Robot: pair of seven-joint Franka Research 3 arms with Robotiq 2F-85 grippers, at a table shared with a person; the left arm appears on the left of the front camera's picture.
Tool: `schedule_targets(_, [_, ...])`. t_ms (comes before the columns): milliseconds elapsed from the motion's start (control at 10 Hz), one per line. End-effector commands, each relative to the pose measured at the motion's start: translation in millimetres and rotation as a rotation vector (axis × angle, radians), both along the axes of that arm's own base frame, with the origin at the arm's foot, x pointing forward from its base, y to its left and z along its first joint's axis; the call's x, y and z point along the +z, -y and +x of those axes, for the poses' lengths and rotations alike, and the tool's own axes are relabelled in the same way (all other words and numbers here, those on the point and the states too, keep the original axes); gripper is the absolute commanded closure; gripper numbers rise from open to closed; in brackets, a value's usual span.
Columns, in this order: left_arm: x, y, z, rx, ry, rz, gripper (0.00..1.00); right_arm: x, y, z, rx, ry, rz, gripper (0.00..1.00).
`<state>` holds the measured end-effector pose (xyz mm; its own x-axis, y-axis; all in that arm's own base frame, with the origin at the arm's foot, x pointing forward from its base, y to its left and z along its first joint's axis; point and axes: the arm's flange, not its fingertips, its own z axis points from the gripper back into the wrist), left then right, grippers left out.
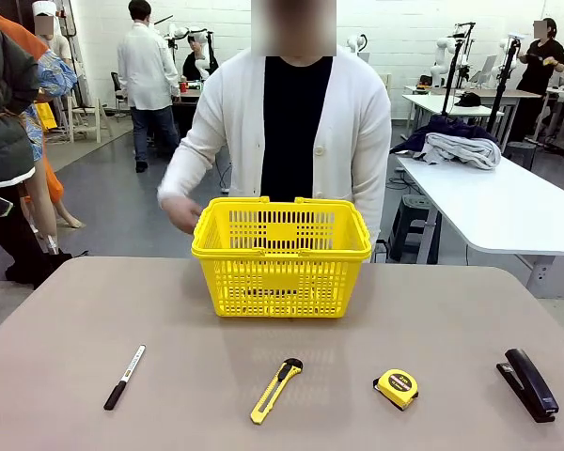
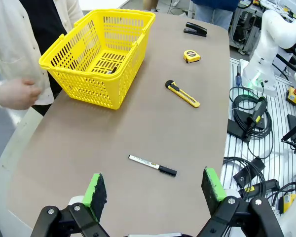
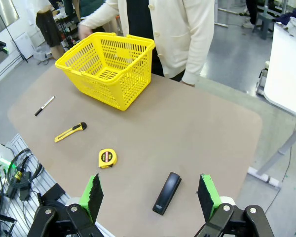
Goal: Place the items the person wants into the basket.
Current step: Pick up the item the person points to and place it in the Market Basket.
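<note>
Nearby, knife (image 1: 276, 390) lies between marker (image 1: 124, 377) and tape measure (image 1: 396, 388).

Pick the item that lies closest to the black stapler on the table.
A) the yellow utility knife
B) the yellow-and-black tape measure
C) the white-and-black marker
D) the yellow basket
B: in the front view the tape measure is the stapler's nearest neighbour in the row, with the utility knife and the marker farther along.

Matte grey-brown table top (image 1: 169, 310) with rounded corners, bearing a bright yellow slotted plastic basket (image 1: 280, 263) at the far middle. Near row, left to right, well apart: white-and-black marker (image 1: 124, 377), long yellow utility knife (image 1: 276, 390), round-cornered yellow-and-black tape measure (image 1: 397, 387), black stapler (image 1: 528, 383).
</note>
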<state>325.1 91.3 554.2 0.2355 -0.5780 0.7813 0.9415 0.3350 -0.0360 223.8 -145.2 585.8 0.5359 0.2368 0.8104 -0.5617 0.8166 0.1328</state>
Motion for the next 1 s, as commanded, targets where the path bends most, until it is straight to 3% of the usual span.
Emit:
schedule_targets(0, [-1.1,-1.5,0.4,-0.003,0.002,0.001,0.0,-0.3,-0.7,1.3,0.002,0.004,0.006,0.0])
schedule_targets(900, [-1.1,-1.5,0.4,-0.003,0.002,0.001,0.0,-0.3,-0.7,1.3,0.002,0.004,0.006,0.0])
